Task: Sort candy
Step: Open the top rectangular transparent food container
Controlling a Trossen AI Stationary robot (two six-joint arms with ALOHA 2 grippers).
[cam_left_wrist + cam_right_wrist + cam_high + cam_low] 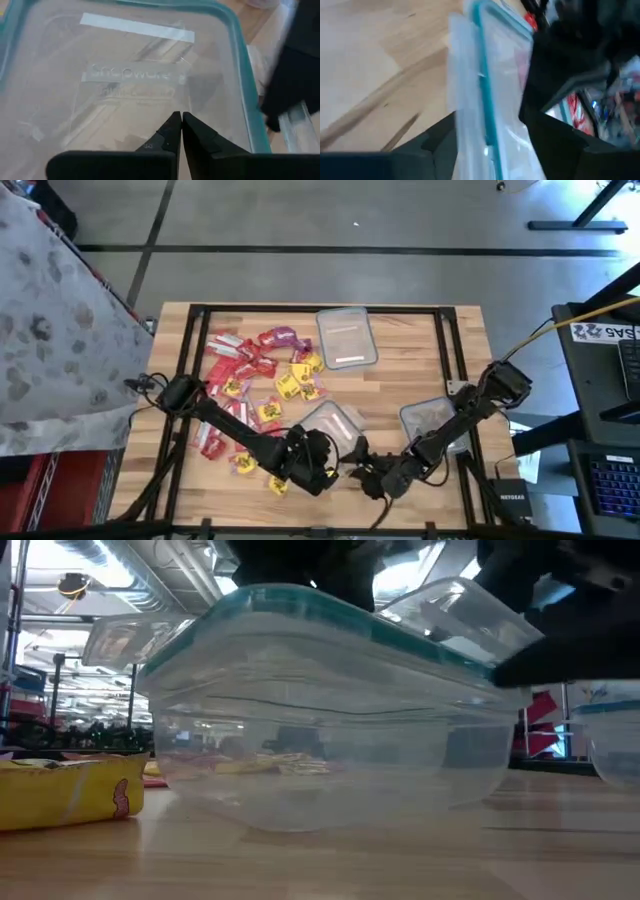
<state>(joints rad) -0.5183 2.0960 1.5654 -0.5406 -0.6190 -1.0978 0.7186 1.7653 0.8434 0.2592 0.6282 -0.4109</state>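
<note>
The pale wooden butcher-block table top (400,385) looks smooth, its grain showing under a low sheen. The clear rectangular plastic tub (330,755) is glossy, its teal-rimmed clear plastic lid (150,75) too. The small red and yellow candy packets (262,375) seem to be shiny foil or plastic film.
</note>
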